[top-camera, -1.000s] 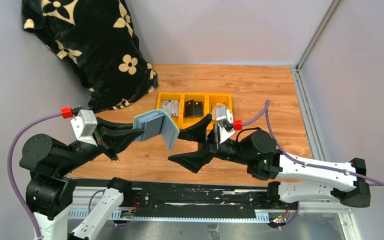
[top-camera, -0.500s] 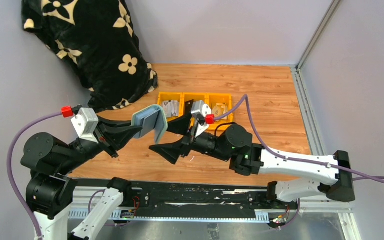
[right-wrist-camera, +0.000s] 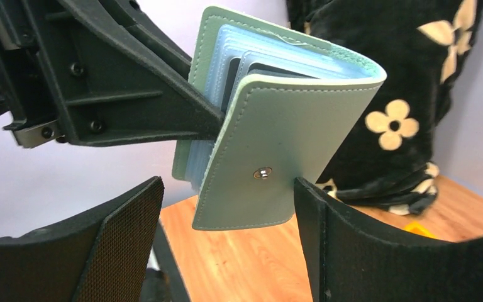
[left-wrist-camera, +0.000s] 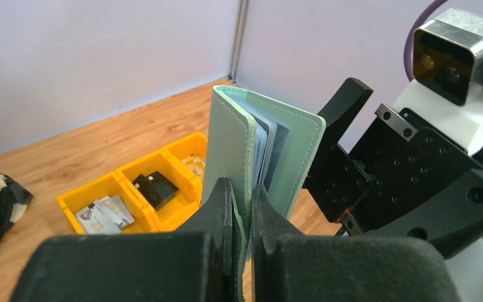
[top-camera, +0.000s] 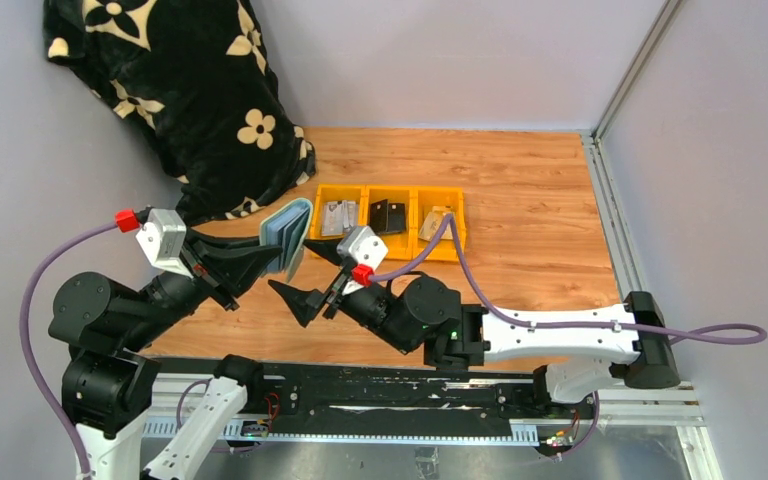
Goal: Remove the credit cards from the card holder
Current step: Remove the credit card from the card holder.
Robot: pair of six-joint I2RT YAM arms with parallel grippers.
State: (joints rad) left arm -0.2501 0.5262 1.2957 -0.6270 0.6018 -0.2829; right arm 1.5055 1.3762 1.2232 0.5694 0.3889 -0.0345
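Note:
The grey-green card holder (top-camera: 288, 235) hangs in the air, left of the yellow bins. My left gripper (top-camera: 272, 258) is shut on one of its covers (left-wrist-camera: 226, 145). The holder stands part open, with clear sleeves and dark credit cards (right-wrist-camera: 226, 69) showing between the covers. The other cover, with a metal snap (right-wrist-camera: 263, 173), faces my right gripper (right-wrist-camera: 226, 189). That gripper (top-camera: 295, 268) is open, and the cover's lower end sits between its two fingers (right-wrist-camera: 119, 239). In the left wrist view the sleeves (left-wrist-camera: 267, 145) show edge-on.
Three joined yellow bins (top-camera: 390, 190) sit mid-table: silver cards on the left (top-camera: 338, 215), a black item in the middle (top-camera: 386, 215), pale cards on the right (top-camera: 440, 222). A black flowered cloth (top-camera: 180, 90) fills the back left corner. Walls close the back and right.
My right arm has swung left, bringing its open fingers up to the card holder. My left gripper turned the holder, and it now looks more folded and edge-on from above.

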